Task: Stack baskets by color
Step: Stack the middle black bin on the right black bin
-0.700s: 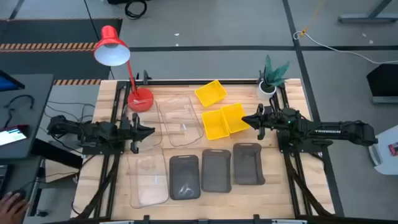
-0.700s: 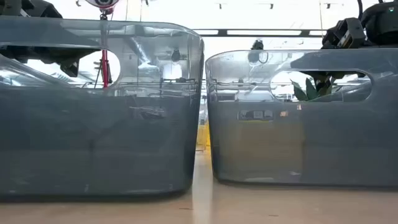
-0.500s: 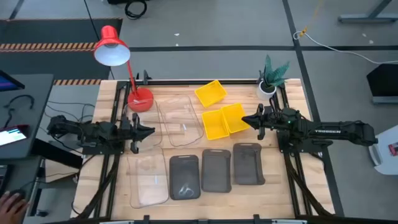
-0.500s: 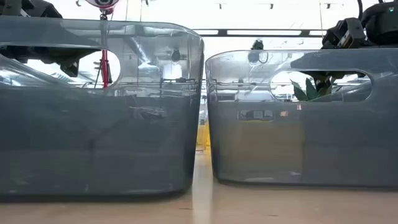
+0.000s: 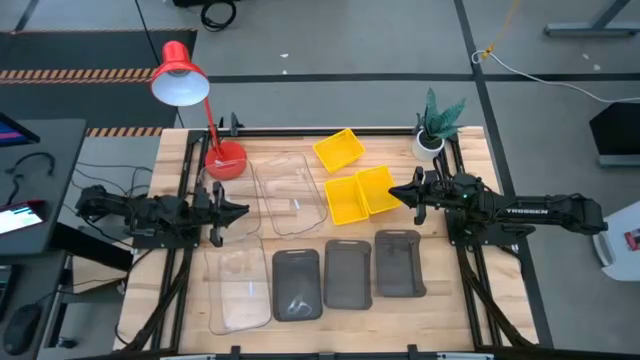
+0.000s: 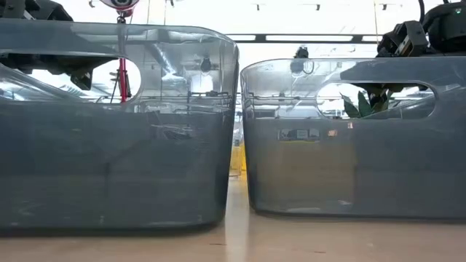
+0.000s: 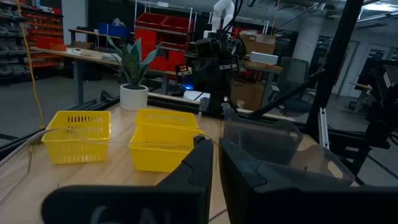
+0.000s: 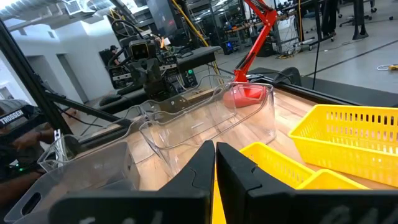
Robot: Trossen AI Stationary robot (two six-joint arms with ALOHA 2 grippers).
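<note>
Your left gripper point(image 5: 237, 211) hangs at the desk's point(image 5: 455, 310) left edge beside the three clear baskets point(image 5: 287, 193), jaws closed on nothing. Your right gripper point(image 5: 396, 192) has jaws closed and empty, next to the yellow baskets point(image 5: 350, 199). Three dark grey baskets point(image 5: 347, 273) sit in a front row, none stacked.

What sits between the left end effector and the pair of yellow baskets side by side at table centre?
In the high view, one clear basket lies between the left end effector and the two adjoining yellow baskets. Nothing else occupies that stretch.
</note>
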